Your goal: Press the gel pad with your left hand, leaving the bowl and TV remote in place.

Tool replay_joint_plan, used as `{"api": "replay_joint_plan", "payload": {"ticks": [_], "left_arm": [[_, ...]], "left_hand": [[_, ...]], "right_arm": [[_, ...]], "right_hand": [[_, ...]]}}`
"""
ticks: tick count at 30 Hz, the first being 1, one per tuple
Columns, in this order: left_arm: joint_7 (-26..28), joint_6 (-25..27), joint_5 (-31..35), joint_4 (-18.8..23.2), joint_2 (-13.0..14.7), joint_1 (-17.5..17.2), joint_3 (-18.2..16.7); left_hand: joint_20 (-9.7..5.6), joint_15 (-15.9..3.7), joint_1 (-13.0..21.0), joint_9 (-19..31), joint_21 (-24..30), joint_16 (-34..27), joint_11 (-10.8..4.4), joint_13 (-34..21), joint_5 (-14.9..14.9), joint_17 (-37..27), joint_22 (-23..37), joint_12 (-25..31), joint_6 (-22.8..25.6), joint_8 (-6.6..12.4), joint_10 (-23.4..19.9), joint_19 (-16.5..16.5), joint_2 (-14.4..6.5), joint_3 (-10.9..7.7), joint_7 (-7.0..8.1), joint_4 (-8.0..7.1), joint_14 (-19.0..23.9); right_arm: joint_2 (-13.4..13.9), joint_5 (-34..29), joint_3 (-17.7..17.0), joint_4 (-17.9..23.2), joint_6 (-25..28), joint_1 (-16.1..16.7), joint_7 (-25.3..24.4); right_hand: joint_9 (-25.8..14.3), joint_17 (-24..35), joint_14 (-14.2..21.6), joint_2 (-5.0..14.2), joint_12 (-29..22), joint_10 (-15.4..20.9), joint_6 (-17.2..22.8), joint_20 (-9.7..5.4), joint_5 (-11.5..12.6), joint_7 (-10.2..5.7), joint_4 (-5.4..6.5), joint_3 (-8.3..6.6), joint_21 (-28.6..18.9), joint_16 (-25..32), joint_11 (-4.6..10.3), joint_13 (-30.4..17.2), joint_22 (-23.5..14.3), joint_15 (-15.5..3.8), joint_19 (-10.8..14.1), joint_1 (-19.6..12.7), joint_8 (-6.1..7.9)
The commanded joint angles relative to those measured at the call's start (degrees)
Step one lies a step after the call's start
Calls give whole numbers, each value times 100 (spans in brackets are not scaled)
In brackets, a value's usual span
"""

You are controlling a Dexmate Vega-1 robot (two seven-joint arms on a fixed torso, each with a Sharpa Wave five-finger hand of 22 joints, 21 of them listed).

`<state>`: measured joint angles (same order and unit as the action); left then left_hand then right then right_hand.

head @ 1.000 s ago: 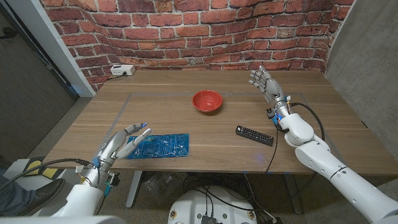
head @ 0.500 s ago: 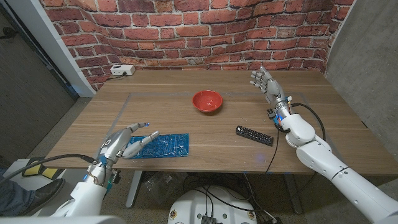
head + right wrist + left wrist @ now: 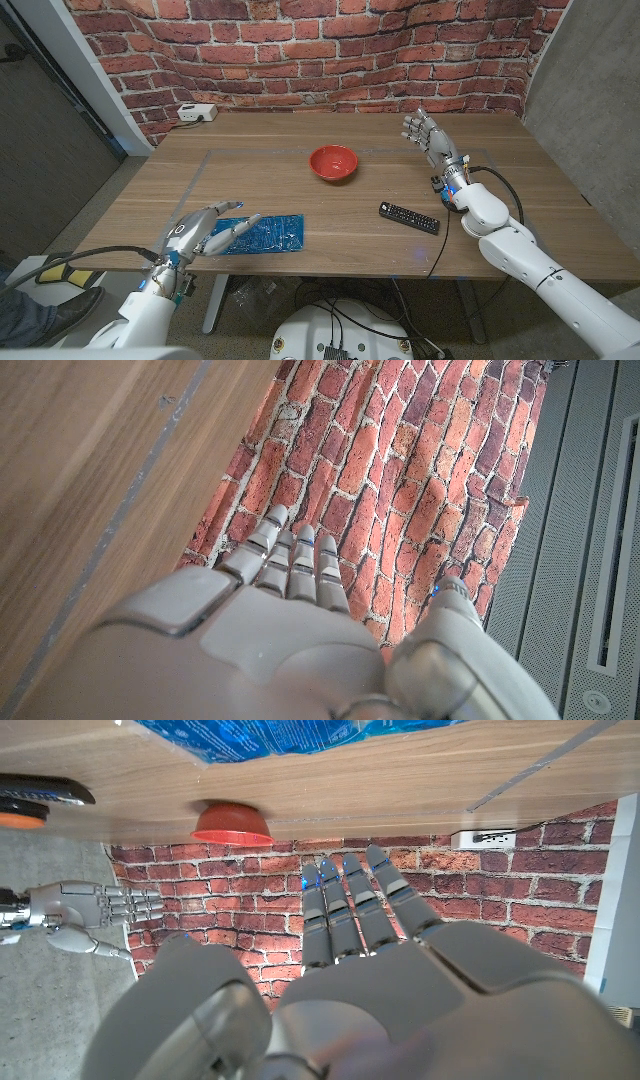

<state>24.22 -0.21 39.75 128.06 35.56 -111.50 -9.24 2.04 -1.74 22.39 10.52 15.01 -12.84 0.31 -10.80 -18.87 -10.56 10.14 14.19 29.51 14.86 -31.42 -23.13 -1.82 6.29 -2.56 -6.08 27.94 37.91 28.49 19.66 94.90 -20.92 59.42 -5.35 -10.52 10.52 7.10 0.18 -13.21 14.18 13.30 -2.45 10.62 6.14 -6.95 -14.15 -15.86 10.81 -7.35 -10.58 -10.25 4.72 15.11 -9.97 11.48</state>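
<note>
On the wooden bench (image 3: 420, 260) we count one blue gel pad (image 3: 262, 233), one red bowl (image 3: 333, 162) and one black TV remote (image 3: 409, 217), along with one white box (image 3: 197, 113) at the far corner by the brick wall (image 3: 300, 50).

We see two robot hands. The left robot hand (image 3: 205, 233) is at the near edge of the bench, open, its fingers (image 3: 240, 225) stretched out and a little apart over the near end of the gel pad; we cannot tell from the head view whether they touch the pad or hang just above it. It grips nothing. In the left wrist view the same left robot hand (image 3: 340, 990) reaches out with straight fingers, and beyond its fingertips we see the gel pad (image 3: 270, 735), the bowl (image 3: 232, 823), the end of the remote (image 3: 45, 790) and the right robot hand (image 3: 85, 910).

The right robot hand (image 3: 423, 132) stands raised over the far side of the bench, open and holding nothing, fingers spread and pointing level toward the brick wall. In the right wrist view the right robot hand (image 3: 290, 610) has its fingers extended toward the brick wall (image 3: 400, 450).

The gel pad lies flat, running from under the left robot hand's fingers toward the middle of the bench. The bowl sits well beyond that hand, roughly between the two hands. The remote lies near the right arm, on the near side of the right robot hand and apart from it.
</note>
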Motion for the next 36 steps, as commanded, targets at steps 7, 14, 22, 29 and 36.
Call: {"api": "replay_joint_plan", "payload": {"ticks": [7, 14, 22, 29, 36], "left_arm": [[-157, 911, 563, 203, 318, 86, 405], [-424, 1293, 558, 228, 515, 235, 700], [-289, 1967, 1159, 228, 737, 421, 1224], [-245, 2157, 1070, 142, 960, 568, 1496], [-228, 2290, 858, -3, 1134, 857, 1856]], "left_hand": [[-21, -46, 112, 20, -52, 19, -94, -11, -48, 2, 13, -24, 157, 9, -114, -42, -255, -129, 48, 1, 84], [-26, -54, 180, 19, -94, 66, -88, -10, -48, 7, 12, -67, 176, -12, -81, 7, -341, -170, 63, 14, 35], [-118, -55, 275, 19, -303, 259, -164, -14, 5, 6, 13, -267, -137, -244, 226, 366, -450, -182, 144, 16, -441], [-179, -102, 294, 25, -398, 292, -208, -17, 40, 3, 16, -372, -472, -389, 627, 658, -470, -149, 214, 2, -855], [-215, -110, 296, 27, -408, 270, -264, -17, 48, 2, 16, -364, -648, -437, 693, 734, -476, -135, 322, -5, -907]], "right_arm": [[134, 129, -92, 89, 25, 106, 110], [179, 165, -136, 99, -6, 159, 143], [235, 162, -178, 142, -3, 233, 129], [259, 178, -226, 172, -12, 307, 93], [248, 214, -257, 114, -93, 357, 115]], "right_hand": [[-22, 12, 65, 7, 11, 74, 62, 9, -14, 29, -31, -29, 19, -5, 6, -13, -23, 15, 45, -89, -8], [-22, 9, 68, 18, 13, 79, 66, 12, -14, 42, -42, -39, 29, -7, 1, -13, -23, 21, 47, -114, -9], [-23, 7, 76, 23, 12, 89, 75, 15, -17, 42, -51, -45, 38, -7, -3, -14, -24, 14, 52, -133, -8], [-23, 7, 99, 20, 6, 115, 96, 39, -21, -5, -56, -44, 54, -1, 14, -14, -25, 18, 36, -140, -3], [-23, 8, 110, 19, 3, 128, 101, 45, -24, -10, -55, -42, 63, 1, 20, -15, -25, 13, 34, -139, -3]]}}
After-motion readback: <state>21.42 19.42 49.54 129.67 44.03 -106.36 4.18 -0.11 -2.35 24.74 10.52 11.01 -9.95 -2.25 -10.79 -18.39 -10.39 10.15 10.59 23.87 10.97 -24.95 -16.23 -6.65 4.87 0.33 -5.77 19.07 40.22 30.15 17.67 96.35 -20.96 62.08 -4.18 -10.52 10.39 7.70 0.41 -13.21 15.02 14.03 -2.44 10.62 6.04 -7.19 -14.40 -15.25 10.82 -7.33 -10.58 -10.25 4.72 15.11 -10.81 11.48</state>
